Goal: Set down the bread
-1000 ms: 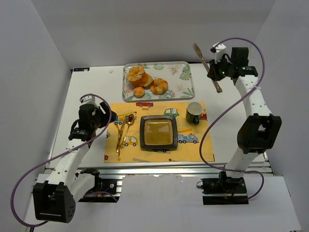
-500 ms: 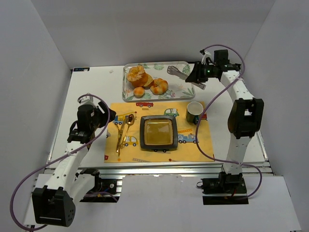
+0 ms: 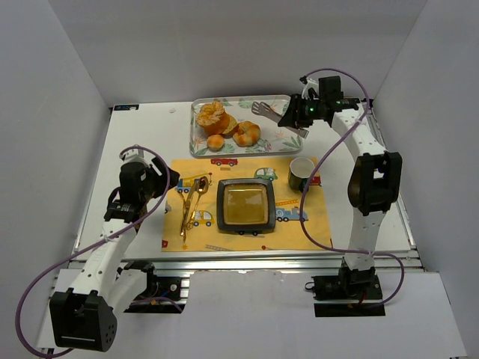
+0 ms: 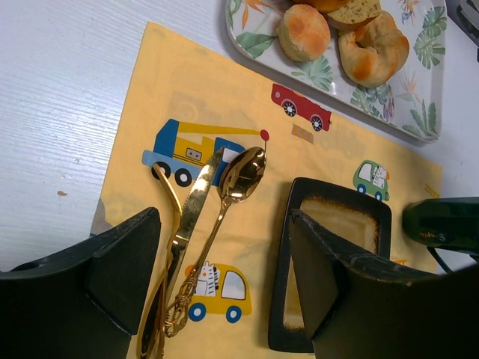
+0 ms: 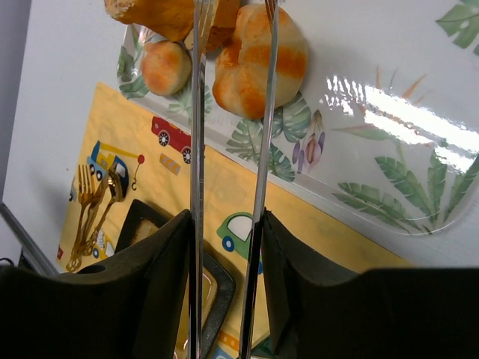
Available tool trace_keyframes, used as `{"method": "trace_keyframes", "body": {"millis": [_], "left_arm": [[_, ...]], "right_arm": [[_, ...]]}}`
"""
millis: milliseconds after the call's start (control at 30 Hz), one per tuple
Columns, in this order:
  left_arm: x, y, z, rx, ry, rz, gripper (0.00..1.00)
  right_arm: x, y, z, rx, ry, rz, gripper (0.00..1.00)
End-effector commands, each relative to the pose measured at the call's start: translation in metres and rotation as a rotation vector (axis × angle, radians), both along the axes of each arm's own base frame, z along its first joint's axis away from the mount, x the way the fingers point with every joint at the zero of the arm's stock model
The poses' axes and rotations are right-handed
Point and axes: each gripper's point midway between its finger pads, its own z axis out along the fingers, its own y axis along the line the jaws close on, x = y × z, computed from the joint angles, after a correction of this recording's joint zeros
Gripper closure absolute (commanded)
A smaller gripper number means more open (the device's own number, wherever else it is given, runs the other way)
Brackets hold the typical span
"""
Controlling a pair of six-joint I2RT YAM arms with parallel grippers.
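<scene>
Right gripper: we grip the tongs, their arms parted.
Left gripper: wide open, empty.
Approach: we should straddle the bread squarely, clear of the pastry.

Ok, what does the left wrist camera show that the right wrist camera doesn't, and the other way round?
Only left wrist: the open left gripper and the green mug. Only right wrist: the right gripper clamped on the tongs. Both: the knotted roll, small bun, leaf-print tray, yellow placemat, gold cutlery and dark square plate.
</scene>
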Motion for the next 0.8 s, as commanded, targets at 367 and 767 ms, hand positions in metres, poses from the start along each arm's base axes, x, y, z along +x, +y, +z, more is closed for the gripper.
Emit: {"method": "trace_keyframes", "body": {"millis": [367,767], "left_arm": [[0.0,0.003,0.005,-0.001,-0.018,0.018,0.21],[0.003,0.003,0.003,0.002,-0.014,0.017,0.21]], "right_arm": [[-0.005,0.007,-0.018,-0.065,0.035,-0.05,0.52],[-0.009,0.006,-0.039,-0.084,0.08,-0.061,0.5]]}}
